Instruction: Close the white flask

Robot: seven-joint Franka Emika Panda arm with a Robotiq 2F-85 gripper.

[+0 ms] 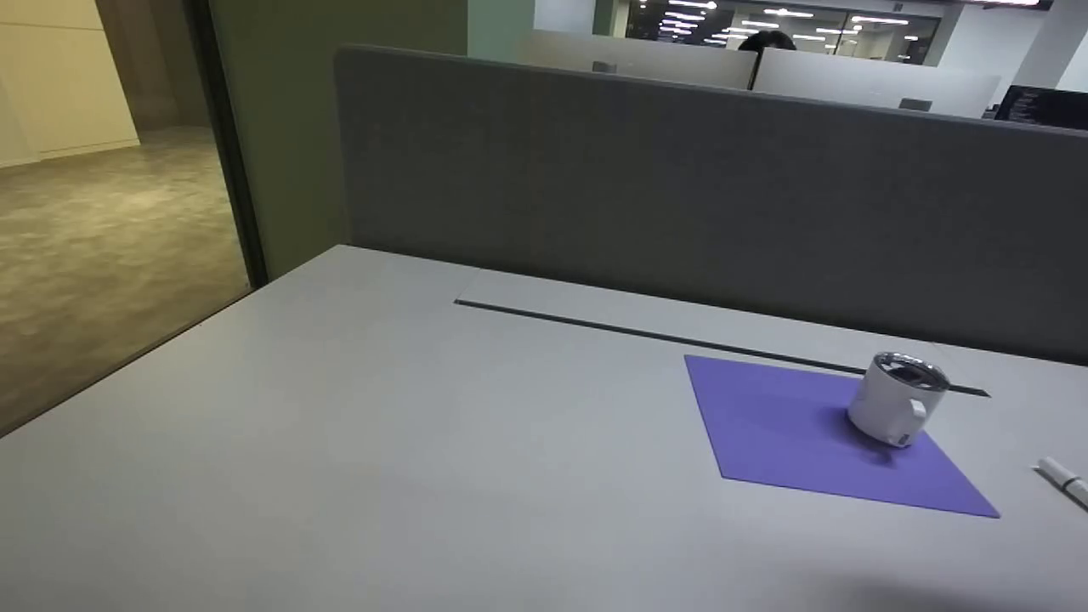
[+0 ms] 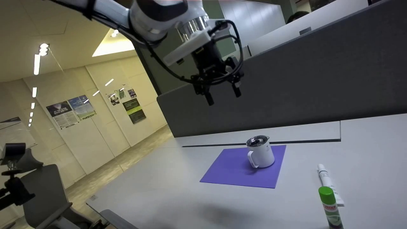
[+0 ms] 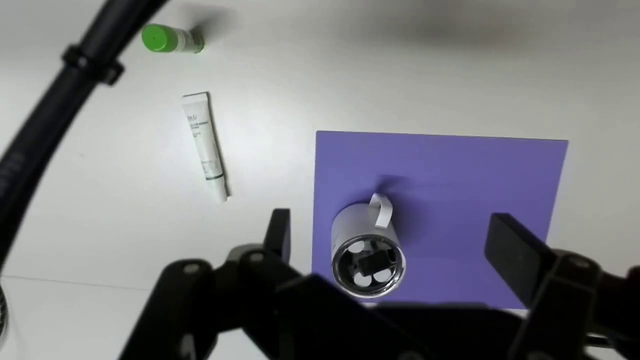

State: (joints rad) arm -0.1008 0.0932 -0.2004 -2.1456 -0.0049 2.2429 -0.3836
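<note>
Your two black jaws stand spread wide, and in an exterior view you see them high above the smooth white table (image 2: 165, 178). In your wrist view the one white cylindrical flask (image 3: 369, 245) with a loop handle appears between them, though it stands well below. It is upright on one purple rectangular mat (image 3: 465, 220), near an edge. Your wrist view looks down most fully on the flask's glossy top, where pale spots surround a dark block (reflection or part, I cannot tell). One white squeeze tube (image 3: 205, 140) lies beside the mat, apart from it; an exterior view catches just its capped end (image 1: 1058, 474). One upright green-capped canister (image 2: 330, 208) stands near the tube. A black cable (image 3: 55, 100) slants across your wrist view, and the jaws themselves hide part of the mat's lower edge there. Behind the table, one dark grey partition (image 1: 705, 204) rises in both exterior views, the top of one dark-haired head (image 1: 767, 41) showing beyond it.
</note>
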